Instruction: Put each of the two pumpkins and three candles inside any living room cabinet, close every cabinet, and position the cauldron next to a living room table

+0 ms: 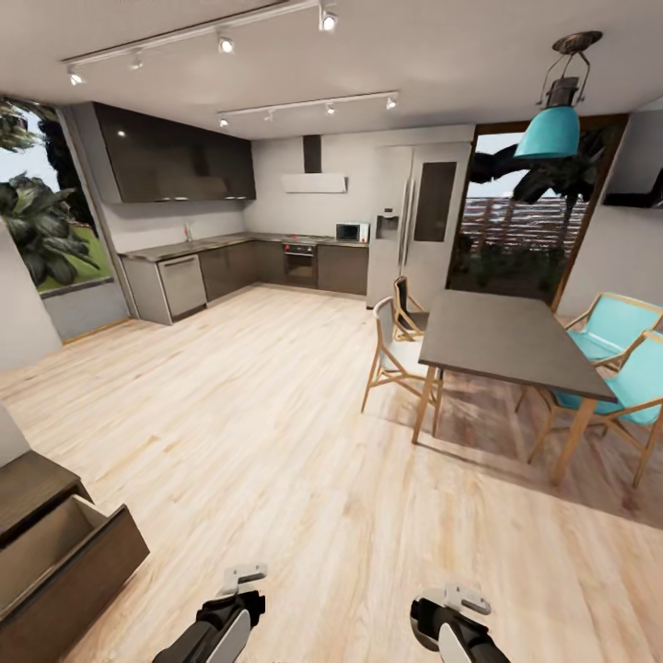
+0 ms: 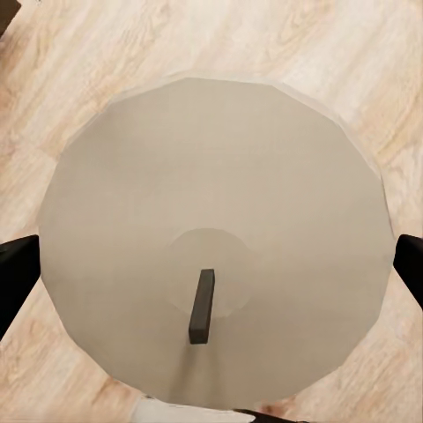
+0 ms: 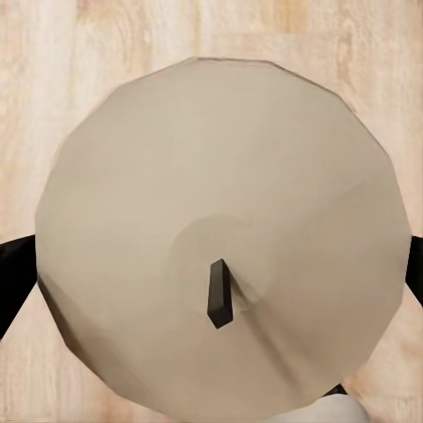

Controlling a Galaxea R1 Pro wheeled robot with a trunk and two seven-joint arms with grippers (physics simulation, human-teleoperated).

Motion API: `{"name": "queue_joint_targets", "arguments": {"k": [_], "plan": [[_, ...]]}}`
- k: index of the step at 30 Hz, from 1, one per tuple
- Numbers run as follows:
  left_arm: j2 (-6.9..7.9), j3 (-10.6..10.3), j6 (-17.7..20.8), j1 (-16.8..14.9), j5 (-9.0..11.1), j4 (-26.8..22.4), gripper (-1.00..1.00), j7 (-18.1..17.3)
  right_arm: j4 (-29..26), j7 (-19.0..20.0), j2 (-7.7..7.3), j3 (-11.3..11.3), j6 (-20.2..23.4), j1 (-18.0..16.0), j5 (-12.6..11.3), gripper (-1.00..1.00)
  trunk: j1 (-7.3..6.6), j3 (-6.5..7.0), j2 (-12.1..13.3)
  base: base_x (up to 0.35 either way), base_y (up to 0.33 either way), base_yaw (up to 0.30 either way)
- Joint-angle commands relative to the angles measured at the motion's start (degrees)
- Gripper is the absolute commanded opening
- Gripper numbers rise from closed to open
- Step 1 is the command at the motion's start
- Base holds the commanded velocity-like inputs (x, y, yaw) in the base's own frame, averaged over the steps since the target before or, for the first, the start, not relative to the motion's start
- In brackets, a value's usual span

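The head view looks over a wide wooden floor (image 1: pixel 276 414) with much free room ahead, as far as the kitchen units (image 1: pixel 239 267) at the far wall. On the right stands a dining table (image 1: pixel 502 341) with chairs (image 1: pixel 396 354) around it; its near corner and legs border the open floor on that side. At the lower left, the cabinet (image 1: pixel 55 552) has one drawer pulled out, and the drawer's dark front edge reaches into the floor space close to the left arm.

Each end effector carries a candle. In the left wrist view, the left candle (image 2: pixel 211 238) is seen from above, a grey-beige faceted disc with a short dark wick (image 2: pixel 202 307). Its long axis runs toward the camera, so the candle stands upright over the floor. The left end effector (image 2: pixel 211 264) pinches it, with the dark fingers (image 2: pixel 18 273) at both sides of the candle.

In the right wrist view, the right candle (image 3: pixel 220 229) looks the same, with its wick (image 3: pixel 218 293) a little tilted. The right end effector (image 3: pixel 216 269) is pressed on its sides in the same manner.

In the head view both end effectors appear at the bottom edge, above bare floor.
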Motion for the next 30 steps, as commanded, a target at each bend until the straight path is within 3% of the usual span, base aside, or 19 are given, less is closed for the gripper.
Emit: {"name": "queue_joint_targets", "arguments": {"k": [1, 9, 30], "plan": [[0.02, -0.3, -0.1, 0.0, 0.5, -0.1, -1.0, 0.5, -0.2, -0.5, 0.03, 0.3, 0.2, 0.0, -0.4, -1.0, 0.02, -0.1, -0.1, 0.0, 0.0, 0.287], [-0.42, -0.3, -0.3, -0.1, 0.5, -0.1, -1.0, 0.5, -0.1, -0.7, 0.07, 3.4, 0.3, 0.0, -0.5, -1.0, 0.02, -0.1, -0.1, 0.0, 0.0, 0.289], [-0.49, -0.4, -0.4, -0.1, 0.5, -0.1, -1.0, 0.5, 0.1, -0.7, 0.34, 3.6, 0.7, 0.0, -0.5, -1.0, 0.02, -1.14, -0.1, 0.0, 0.0, 0.249]]}}
